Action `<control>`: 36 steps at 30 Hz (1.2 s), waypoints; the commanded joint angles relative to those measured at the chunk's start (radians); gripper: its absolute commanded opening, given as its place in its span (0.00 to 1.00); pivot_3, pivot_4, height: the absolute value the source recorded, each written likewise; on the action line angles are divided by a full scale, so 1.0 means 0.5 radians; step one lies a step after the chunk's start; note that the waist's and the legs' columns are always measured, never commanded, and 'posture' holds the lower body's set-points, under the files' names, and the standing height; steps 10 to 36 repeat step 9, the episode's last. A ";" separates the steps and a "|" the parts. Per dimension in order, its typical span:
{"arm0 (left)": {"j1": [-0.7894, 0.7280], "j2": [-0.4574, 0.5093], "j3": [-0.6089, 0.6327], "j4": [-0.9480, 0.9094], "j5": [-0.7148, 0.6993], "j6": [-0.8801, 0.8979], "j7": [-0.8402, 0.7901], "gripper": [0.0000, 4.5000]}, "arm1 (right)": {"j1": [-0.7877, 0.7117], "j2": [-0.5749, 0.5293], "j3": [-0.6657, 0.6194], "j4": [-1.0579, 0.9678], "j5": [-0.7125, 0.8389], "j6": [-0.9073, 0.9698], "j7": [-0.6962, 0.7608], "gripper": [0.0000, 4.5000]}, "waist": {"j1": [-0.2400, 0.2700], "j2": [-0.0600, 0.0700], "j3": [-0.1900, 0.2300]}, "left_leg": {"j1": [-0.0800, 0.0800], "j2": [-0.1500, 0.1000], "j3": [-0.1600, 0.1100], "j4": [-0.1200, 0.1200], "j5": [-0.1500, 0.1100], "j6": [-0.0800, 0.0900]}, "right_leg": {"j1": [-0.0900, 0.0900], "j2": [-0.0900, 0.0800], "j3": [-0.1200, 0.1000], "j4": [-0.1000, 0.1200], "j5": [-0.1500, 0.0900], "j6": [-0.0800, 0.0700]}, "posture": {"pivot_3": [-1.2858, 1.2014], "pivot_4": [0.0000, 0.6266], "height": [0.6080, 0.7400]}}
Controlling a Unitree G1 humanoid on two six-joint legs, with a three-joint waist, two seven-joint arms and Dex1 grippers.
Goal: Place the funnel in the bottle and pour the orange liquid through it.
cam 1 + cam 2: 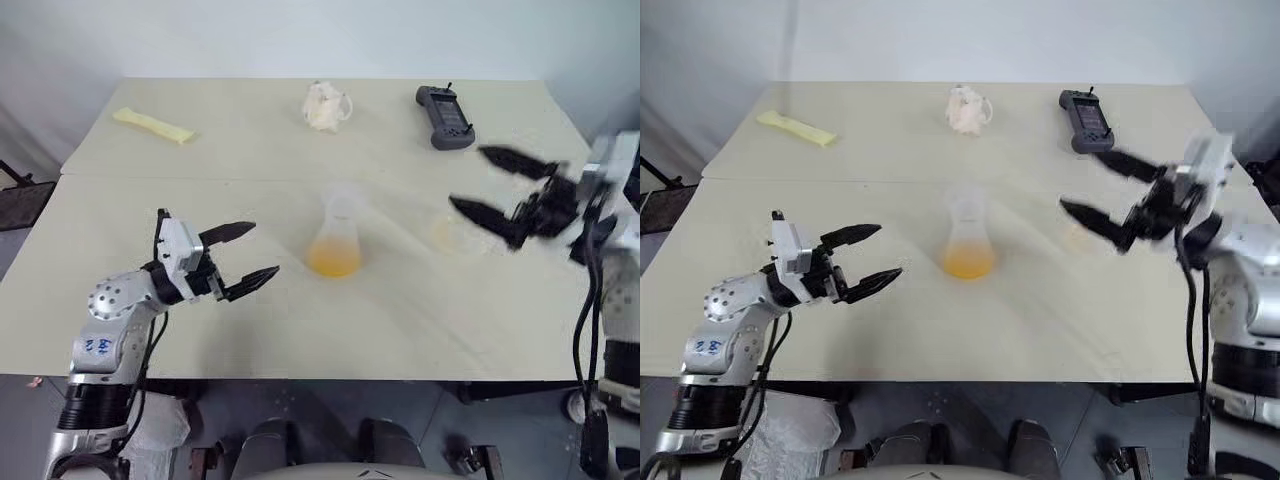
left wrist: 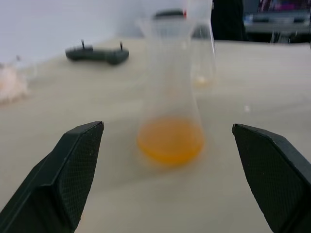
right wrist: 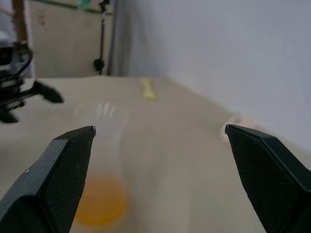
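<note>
With both arms held above the pale beige tabletop (image 1: 250, 330), the clear flask-like bottle (image 1: 336, 240) stands upright near the middle of the table, well back from the near edge. A pool of bright yellow-orange liquid (image 1: 334, 260) sits in its wide base. On its neck rests a small transparent funnel (image 1: 340, 203), faint and hard to make out; its rim shows as a pale ring at the top of the bottle.

Toward the left edge, the left gripper (image 1: 240, 257) hovers with its two black fingers spread wide and nothing between them, pointing at the bottle but clear of it. In the left wrist view the bottle (image 2: 170, 107) stands between and beyond the fingertips (image 2: 80, 160), untouched.

Near the right edge, the right gripper (image 1: 1100, 188) also has its fingers wide apart and empty, blurred, aimed across the table toward the bottle. Just below it on the tabletop sits a clear round cup (image 1: 1077, 235), very faint, with a trace of yellow in it.

Along the far edge lie a pale yellow flat strip (image 1: 153, 124) toward the left corner, a crumpled white cloth-like lump (image 1: 326, 105) near the middle, and a dark grey handheld controller (image 1: 445, 116) toward the right corner.
</note>
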 commanded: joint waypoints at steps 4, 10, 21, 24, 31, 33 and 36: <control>0.209 0.035 0.160 -0.175 0.067 -0.079 0.139 1.00 | 0.543 -0.060 0.012 0.041 -0.163 -0.366 0.368 0.99 | 0.014 -0.002 0.001 | 0.002 0.000 0.000 0.000 -0.002 0.001 | 0.004 0.000 -0.001 -0.007 0.000 0.000 | 0.52 0.24 1.00; 0.290 0.035 0.173 -0.221 0.115 -0.135 0.195 1.00 | 0.618 -0.042 -0.042 0.172 -0.188 -0.505 0.353 0.99 | -0.003 -0.002 0.001 | 0.007 0.002 0.000 0.000 -0.001 0.001 | 0.012 0.000 -0.001 -0.012 0.000 0.000 | 0.52 0.24 1.00; 0.290 0.035 0.173 -0.221 0.115 -0.135 0.195 1.00 | 0.618 -0.042 -0.042 0.172 -0.188 -0.505 0.353 0.99 | -0.003 -0.002 0.001 | 0.007 0.002 0.000 0.000 -0.001 0.001 | 0.012 0.000 -0.001 -0.012 0.000 0.000 | 0.52 0.24 1.00; 0.290 0.035 0.173 -0.221 0.115 -0.135 0.195 1.00 | 0.618 -0.042 -0.042 0.172 -0.188 -0.505 0.353 0.99 | -0.003 -0.002 0.001 | 0.007 0.002 0.000 0.000 -0.001 0.001 | 0.012 0.000 -0.001 -0.012 0.000 0.000 | 0.52 0.24 1.00; 0.290 0.035 0.173 -0.221 0.115 -0.135 0.195 1.00 | 0.618 -0.042 -0.042 0.172 -0.188 -0.505 0.353 0.99 | -0.003 -0.002 0.001 | 0.007 0.002 0.000 0.000 -0.001 0.001 | 0.012 0.000 -0.001 -0.012 0.000 0.000 | 0.52 0.24 1.00; 0.290 0.035 0.173 -0.221 0.115 -0.135 0.195 1.00 | 0.618 -0.042 -0.042 0.172 -0.188 -0.505 0.353 0.99 | -0.003 -0.002 0.001 | 0.007 0.002 0.000 0.000 -0.001 0.001 | 0.012 0.000 -0.001 -0.012 0.000 0.000 | 0.52 0.24 1.00; 0.290 0.035 0.173 -0.221 0.115 -0.135 0.195 1.00 | 0.618 -0.042 -0.042 0.172 -0.188 -0.505 0.353 0.99 | -0.003 -0.002 0.001 | 0.007 0.002 0.000 0.000 -0.001 0.001 | 0.012 0.000 -0.001 -0.012 0.000 0.000 | 0.52 0.24 1.00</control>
